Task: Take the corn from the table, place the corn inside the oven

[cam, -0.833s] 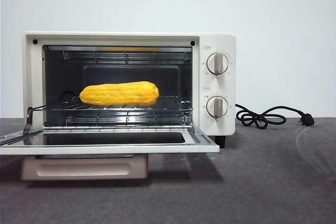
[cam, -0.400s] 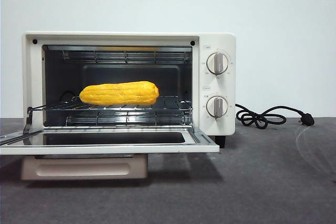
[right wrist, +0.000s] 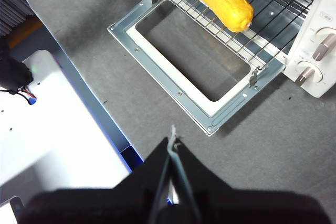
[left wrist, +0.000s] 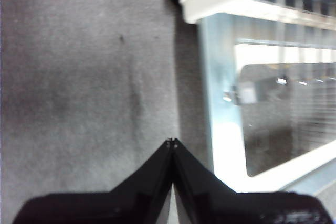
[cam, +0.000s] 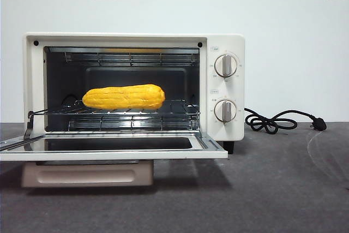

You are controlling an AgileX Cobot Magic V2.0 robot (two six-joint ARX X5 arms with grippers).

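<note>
The corn (cam: pixel 124 97) lies lengthwise on the wire rack (cam: pixel 114 114) inside the oven (cam: pixel 133 94), with the door (cam: pixel 112 148) dropped flat toward the camera. In the front view the cob sits near the centre of the cavity, its blunt end pointing to 3 o'clock and its tapered end to 9 o'clock. By the look of things the placing is done.

The right gripper (right wrist: pixel 172 141) hangs above the table (right wrist: pixel 273 145), well apart from the oven, jaws pressed together and holding nothing; in its view the corn is up at about 1 o'clock. The left gripper (left wrist: pixel 172 141) is over bare table just beside the door's edge, its 2 jaws likewise closed on nothing.

If the cob had to be picked up again, it looks glossy and bumpy — probably light, fairly stiff, and liable to roll on the rack bars. A grasp across the plump middle, jaws closing on its 2 long sides, seems safest; the tapered end would likely slip out. The knobs (cam: pixel 226 65) and the cord (cam: pixel 272 121) at 3 o'clock are out of the way.
</note>
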